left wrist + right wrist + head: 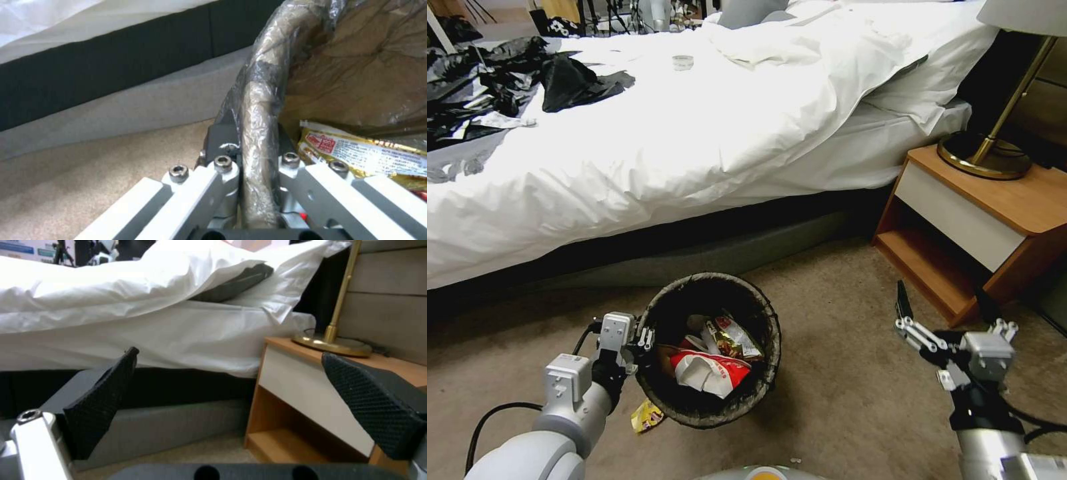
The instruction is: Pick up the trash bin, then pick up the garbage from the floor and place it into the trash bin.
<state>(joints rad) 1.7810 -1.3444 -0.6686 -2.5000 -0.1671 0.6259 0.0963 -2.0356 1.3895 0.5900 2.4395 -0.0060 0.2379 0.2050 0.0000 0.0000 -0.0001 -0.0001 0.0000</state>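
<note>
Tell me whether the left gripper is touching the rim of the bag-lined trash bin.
Touching. In the left wrist view the left gripper is closed on the bag-covered rim of the small round trash bin, one finger on each side.

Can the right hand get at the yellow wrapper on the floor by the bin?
Probably not directly: the yellow wrapper lies at the near left side of the trash bin, under the left hand clamping its rim. The right hand hangs open, opposite.

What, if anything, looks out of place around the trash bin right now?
A yellow snack wrapper lies on the carpet against the trash bin, outside it, beside the left gripper, which is shut on the rim. The right gripper hangs open near the nightstand.
</note>
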